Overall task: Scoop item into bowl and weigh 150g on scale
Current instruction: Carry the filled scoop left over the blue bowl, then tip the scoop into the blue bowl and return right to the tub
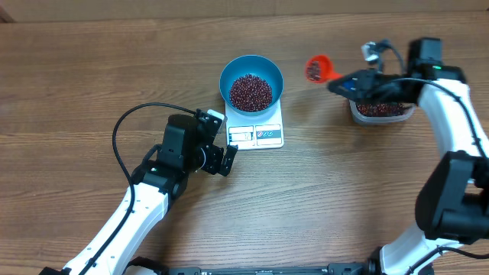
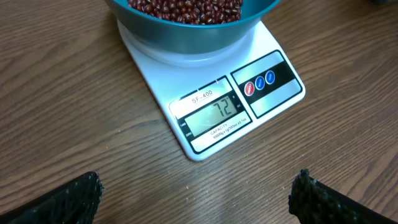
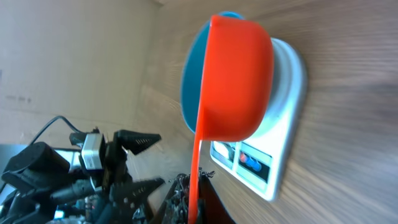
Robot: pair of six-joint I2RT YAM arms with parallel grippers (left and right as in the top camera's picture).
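Note:
The blue bowl (image 1: 251, 80) sits on the white scale (image 1: 258, 136) and holds a heap of red-brown beans (image 1: 250, 92). The scale's display (image 2: 216, 114) reads 72. An orange scoop (image 1: 317, 69) with a few beans in it hangs to the right of the bowl, my right gripper (image 1: 344, 82) shut on its handle. In the right wrist view the scoop (image 3: 233, 81) is in front of the bowl (image 3: 188, 93) and scale (image 3: 283, 149). My left gripper (image 1: 221, 158) is held open above the table at the scale's front-left, its fingertips (image 2: 81, 196) wide apart with nothing between them.
A clear plastic tub (image 1: 380, 111) of beans stands at the right, under the right arm. The left arm's black cable (image 1: 122, 126) loops over the table at the left. Bare wooden tabletop (image 1: 328, 191) lies in front of the scale.

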